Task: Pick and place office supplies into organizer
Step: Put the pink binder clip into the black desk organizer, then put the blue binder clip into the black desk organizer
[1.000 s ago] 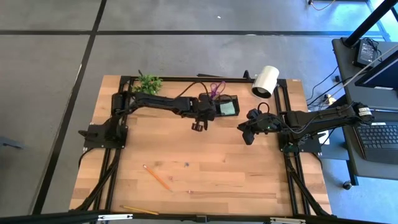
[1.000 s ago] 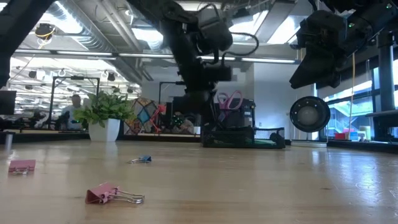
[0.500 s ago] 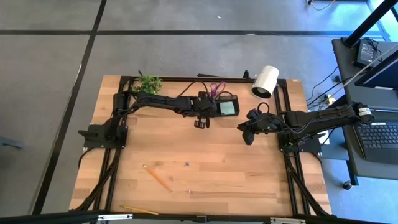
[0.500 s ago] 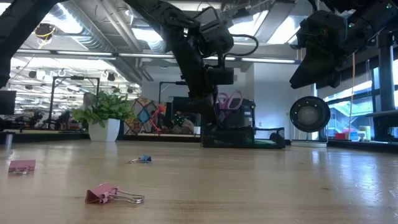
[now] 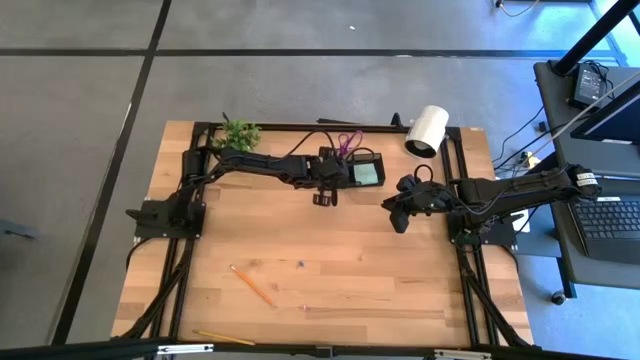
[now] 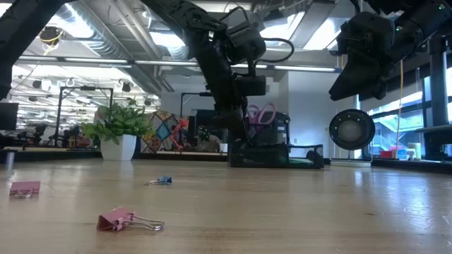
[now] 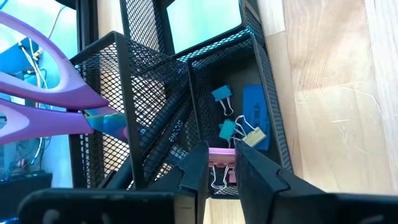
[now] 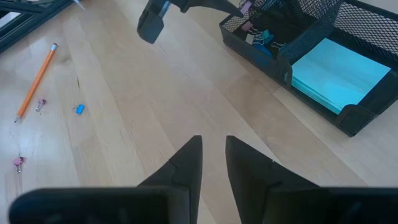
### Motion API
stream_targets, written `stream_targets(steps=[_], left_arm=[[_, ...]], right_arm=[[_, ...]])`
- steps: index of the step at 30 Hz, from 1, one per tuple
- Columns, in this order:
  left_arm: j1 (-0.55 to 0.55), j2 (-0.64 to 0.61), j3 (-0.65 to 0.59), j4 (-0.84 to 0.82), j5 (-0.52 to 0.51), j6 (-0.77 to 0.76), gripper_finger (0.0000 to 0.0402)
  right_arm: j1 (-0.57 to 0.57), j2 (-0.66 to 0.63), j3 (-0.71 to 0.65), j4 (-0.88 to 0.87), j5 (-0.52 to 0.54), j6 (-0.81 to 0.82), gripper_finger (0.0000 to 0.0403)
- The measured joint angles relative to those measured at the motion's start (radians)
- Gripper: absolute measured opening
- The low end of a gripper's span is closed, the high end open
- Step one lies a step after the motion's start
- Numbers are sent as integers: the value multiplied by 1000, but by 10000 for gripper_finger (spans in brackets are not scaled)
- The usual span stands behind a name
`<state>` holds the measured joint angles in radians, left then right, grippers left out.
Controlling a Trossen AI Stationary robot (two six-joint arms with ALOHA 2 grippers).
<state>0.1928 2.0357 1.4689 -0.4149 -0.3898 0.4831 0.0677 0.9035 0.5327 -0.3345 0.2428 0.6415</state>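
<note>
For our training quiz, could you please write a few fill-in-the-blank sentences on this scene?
The scissors in the organizer have ____ handles.
The clip nearest the low camera is ____.
Of the left gripper and right gripper, the ____ is nearer the organizer.
Missing: purple; pink; left.

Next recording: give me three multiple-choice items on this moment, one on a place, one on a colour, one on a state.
1. Where is the left hand?
A. over the black mesh organizer
B. over the orange pencil
C. beside the white cylinder

2. What colour is the binder clip just beyond the left hand's tips?
A. blue
B. pink
C. yellow

3. How does the orange pencil lie?
A. upright in the organizer
B. held by the right hand
C. flat on the wooden table

Key: 1 A, the wrist view looks into its compartment; 2 B, pink shows there; 3 C, the high view shows it loose on the wood.
</note>
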Motion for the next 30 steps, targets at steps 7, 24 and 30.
stream_targets(steps=[7, 24, 30], left_arm=[[0, 0, 0, 0, -10, -13, 98], [-94, -104, -1, -189, 149, -115, 107], [-138, -206, 0, -347, 238, -638, 109]], right_arm=[[0, 0, 0, 0, 0, 1, 76], [0, 0, 0, -2, 0, 3, 76], [0, 0, 0, 1, 0, 5, 76]])
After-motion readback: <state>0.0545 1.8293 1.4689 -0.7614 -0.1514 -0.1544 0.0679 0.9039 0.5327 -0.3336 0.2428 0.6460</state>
